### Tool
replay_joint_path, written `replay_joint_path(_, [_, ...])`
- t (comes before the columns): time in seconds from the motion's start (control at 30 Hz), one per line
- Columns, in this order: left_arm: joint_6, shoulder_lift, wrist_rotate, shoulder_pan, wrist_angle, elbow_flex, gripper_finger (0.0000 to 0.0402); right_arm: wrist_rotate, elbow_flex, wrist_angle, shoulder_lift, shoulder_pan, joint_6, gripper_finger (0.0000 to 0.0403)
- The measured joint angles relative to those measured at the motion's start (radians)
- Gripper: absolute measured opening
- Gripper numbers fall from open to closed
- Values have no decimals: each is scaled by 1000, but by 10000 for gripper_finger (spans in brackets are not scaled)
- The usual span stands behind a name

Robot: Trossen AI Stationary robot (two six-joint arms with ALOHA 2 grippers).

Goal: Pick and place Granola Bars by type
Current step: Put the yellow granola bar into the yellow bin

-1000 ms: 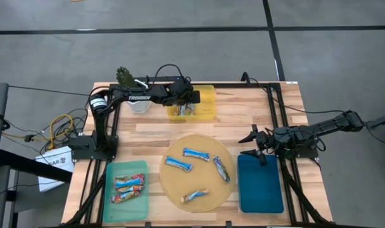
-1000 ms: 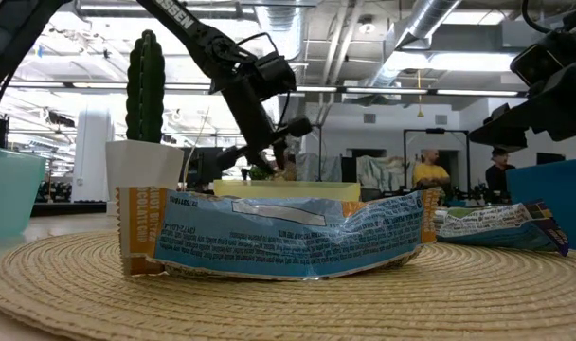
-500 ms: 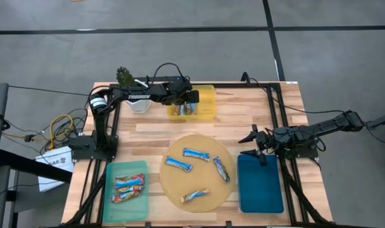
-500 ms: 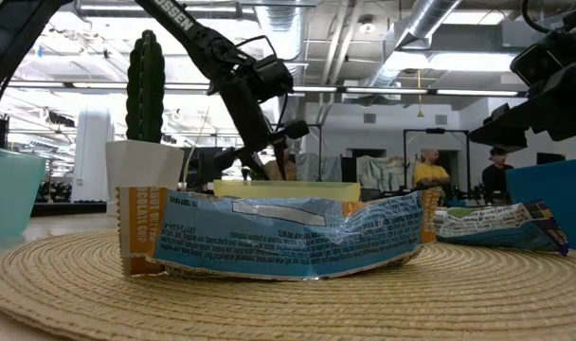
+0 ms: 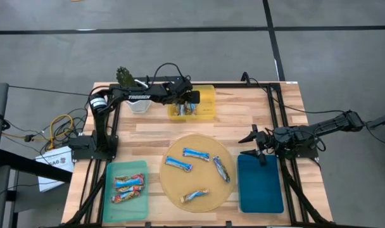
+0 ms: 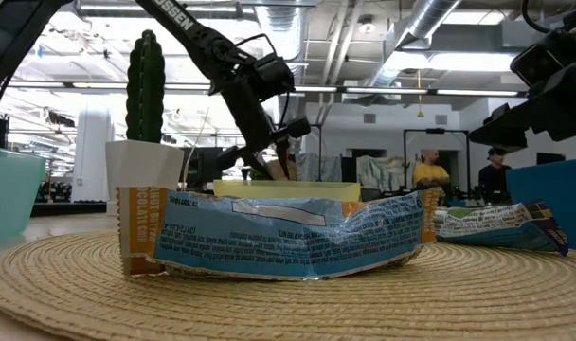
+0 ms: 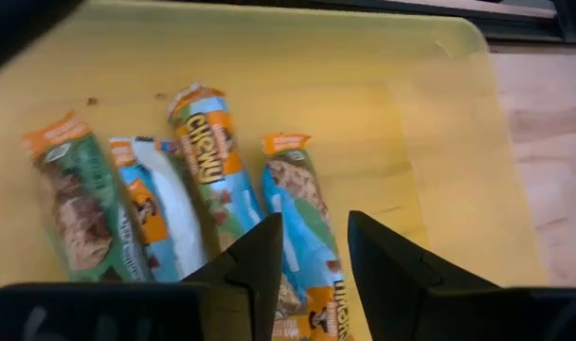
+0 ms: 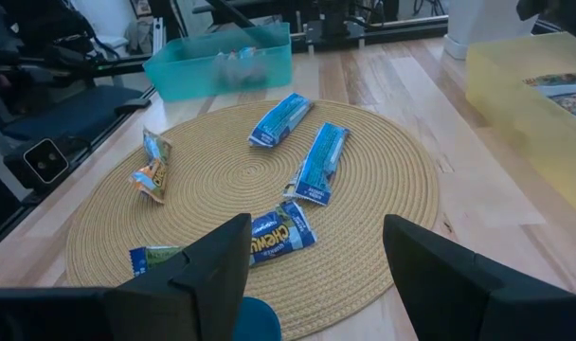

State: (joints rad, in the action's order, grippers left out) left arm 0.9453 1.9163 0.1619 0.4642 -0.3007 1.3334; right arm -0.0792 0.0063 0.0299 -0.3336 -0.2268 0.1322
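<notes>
- We see the left gripper fingers covering the lower ends of two granola bars in the yellow tray.
- We cannot read the teal tray's blurred contents.

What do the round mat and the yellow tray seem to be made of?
Mat: probably woven straw or similar fibre, matte; coiled rings show. Yellow tray: likely plastic, smooth, slightly translucent, with rounded moulded corners.
</notes>
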Motion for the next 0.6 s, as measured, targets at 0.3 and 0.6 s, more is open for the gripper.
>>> replay_joint_path(0.3, [-244, 0, -60, -56, 200, 0, 113, 0, 0, 0, 0, 0, 0, 234])
replay_joint_path(0.6, [-466, 0, -278, -162, 490, 1, 113, 0, 0, 0, 0, 0, 0, 234])
